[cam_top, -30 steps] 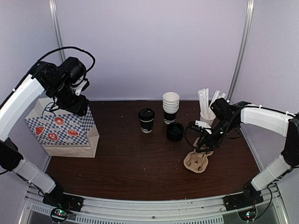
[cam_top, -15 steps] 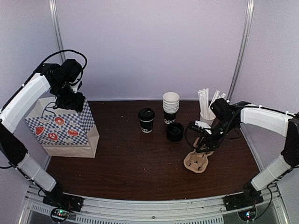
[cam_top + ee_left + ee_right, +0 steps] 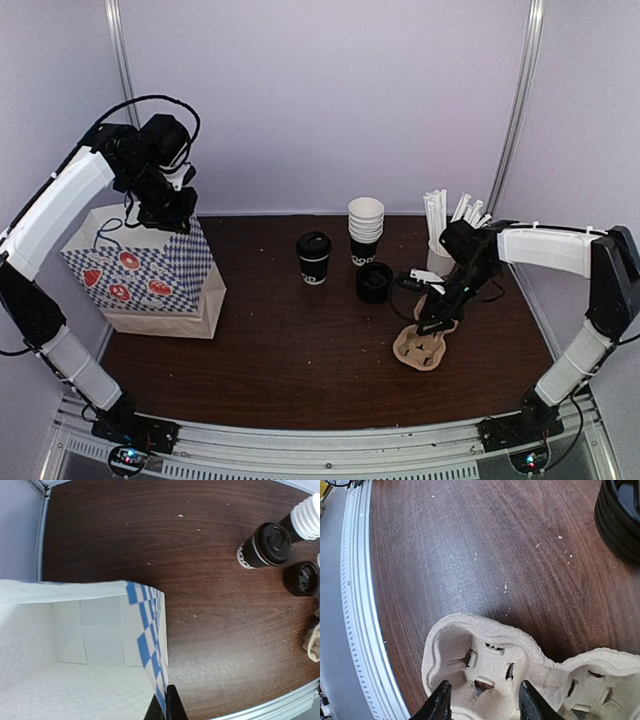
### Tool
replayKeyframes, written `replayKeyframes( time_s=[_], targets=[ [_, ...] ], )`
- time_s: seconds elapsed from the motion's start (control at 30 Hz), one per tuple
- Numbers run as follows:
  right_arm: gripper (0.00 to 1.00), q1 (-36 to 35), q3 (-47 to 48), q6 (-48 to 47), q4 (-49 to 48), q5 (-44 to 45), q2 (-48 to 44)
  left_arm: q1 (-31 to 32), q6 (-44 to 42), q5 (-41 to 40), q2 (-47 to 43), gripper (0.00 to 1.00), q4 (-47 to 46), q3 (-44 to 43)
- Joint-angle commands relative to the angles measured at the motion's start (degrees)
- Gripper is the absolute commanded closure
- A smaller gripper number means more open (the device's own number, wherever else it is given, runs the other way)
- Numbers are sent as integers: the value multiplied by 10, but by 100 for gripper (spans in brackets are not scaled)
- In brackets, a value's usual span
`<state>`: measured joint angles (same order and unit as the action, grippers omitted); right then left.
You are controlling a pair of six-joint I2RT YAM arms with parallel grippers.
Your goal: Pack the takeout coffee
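Observation:
The takeout coffee, a black cup with a black sip lid, stands upright mid-table and also shows in the left wrist view. Far to its left, my left gripper is shut on the top rim of the blue-checked paper bag. In the left wrist view its fingertips pinch the bag's wall, and the white inside of the bag is empty. My right gripper hangs right of the cup over a brown pulp cup carrier. Its jaws stand apart astride the carrier's middle.
A short black stack of lids sits right of the coffee, with a stack of cups behind it. A white cup of straws stands at the back right. A metal rail edges the table's near side.
My left gripper has closed on the bag's rim, and the bag has shifted and leaned to the right. My right gripper has sunk a little over the carrier, its jaws a little narrower.

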<state>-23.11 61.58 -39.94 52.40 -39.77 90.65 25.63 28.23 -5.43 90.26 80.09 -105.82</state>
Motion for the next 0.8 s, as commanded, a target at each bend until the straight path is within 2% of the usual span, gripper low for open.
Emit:
replayKeyframes(
  time_s=[0.0,0.17,0.27,0.47,0.6,0.77],
  targets=[
    [55,1,31,-4,34,-23,31,57,54,23,-33,100,48,-37],
    [57,2,39,-2,36,-57,-20,141,103,25,-75,100,-18,20],
    [57,5,52,7,52,-51,-44,182,135,53,-62,100,-56,28],
    [57,39,63,-1,79,-36,-73,260,168,52,-14,100,-114,1],
    [57,57,84,-12,116,-38,-78,291,167,47,33,100,-129,-42],
    [58,68,62,-15,113,-30,-105,317,175,97,102,100,-182,-85]
  ],
)
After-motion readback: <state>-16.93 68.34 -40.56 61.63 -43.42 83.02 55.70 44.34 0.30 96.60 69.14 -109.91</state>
